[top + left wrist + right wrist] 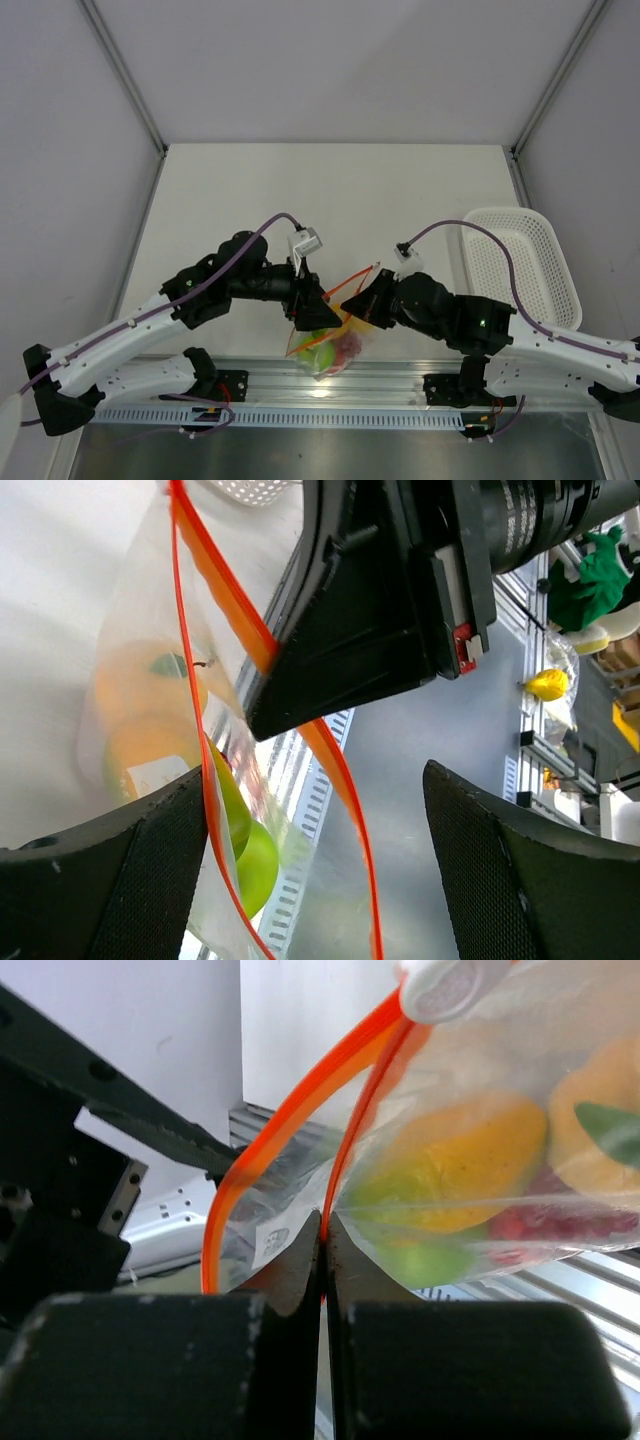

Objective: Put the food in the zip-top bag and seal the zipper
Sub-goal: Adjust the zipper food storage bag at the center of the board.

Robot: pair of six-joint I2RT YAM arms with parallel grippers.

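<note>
The clear crinkly plastic bag with small toy fruits inside hangs at the bottom middle, the right claw pinching its thin orange-red strip, the left claw spread wide, so squeeze and slide slowly along it.

I see a white mesh basket lying on the white table by its right edge, and an aluminium rail running along the near edge.
</note>
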